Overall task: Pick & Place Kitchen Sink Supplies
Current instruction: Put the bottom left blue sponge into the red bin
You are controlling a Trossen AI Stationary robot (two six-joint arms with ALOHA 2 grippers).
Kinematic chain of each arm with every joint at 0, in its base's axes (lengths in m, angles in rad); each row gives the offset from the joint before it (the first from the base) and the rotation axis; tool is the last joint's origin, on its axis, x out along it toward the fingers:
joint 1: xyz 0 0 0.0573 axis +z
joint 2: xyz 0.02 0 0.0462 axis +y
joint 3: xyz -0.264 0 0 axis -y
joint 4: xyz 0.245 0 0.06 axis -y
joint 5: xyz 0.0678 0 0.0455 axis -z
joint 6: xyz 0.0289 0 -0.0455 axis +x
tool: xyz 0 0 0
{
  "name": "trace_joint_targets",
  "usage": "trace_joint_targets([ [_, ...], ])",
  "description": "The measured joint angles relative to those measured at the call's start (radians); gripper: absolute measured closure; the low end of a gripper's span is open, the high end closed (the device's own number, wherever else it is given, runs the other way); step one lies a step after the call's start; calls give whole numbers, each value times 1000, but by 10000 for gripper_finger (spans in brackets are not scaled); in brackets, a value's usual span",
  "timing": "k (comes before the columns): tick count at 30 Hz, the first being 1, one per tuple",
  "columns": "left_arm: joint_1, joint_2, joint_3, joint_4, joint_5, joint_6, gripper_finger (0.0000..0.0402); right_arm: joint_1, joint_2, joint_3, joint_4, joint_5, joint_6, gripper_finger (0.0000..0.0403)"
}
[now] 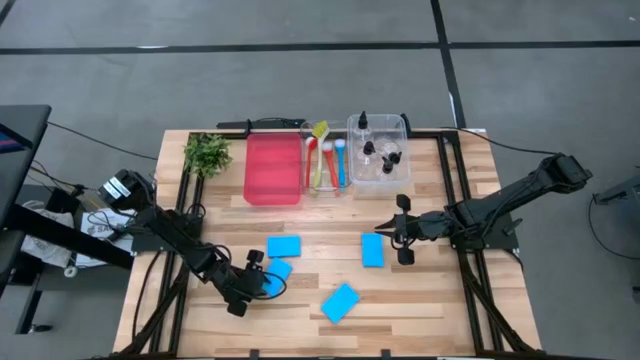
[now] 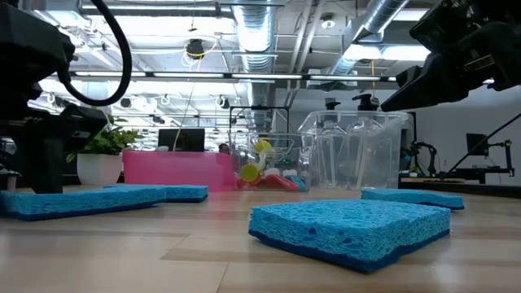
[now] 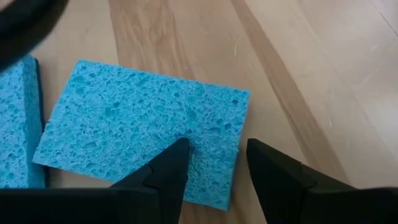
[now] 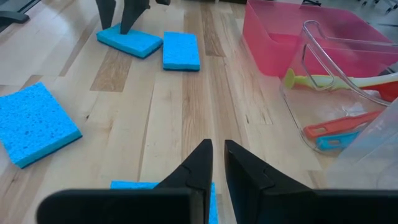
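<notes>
Blue sponge (image 3: 143, 134) lay flat on the wood table (image 1: 420, 300) under your left gripper (image 3: 214, 165) — jaws apart over its edge, gripping nothing. Three more sponges (image 1: 372, 250) lay nearby. Your right gripper (image 4: 217, 165) hung nearly shut and empty beside one. Brushes (image 1: 325, 160) and bottles (image 1: 370, 150) sat in clear trays (image 1: 400, 125) — at the back.

Grey floor (image 1: 300, 80); exposed ducts (image 2: 256, 32), seemingly metal
</notes>
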Motion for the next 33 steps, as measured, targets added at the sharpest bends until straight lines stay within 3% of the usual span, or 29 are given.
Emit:
trace_joint_targets([
  [5, 0, -50, -4, -16, 15, -4, 260, 0, 0, 0, 0, 0, 0, 370],
  [19, 0, -97, -7, 2, 73, -15, 391, 0, 0, 0, -2, -1, 0, 374],
  [33, 5, -99, -4, 96, 138, -40, 396, 0, 0, 0, -1, -3, 0, 379],
])
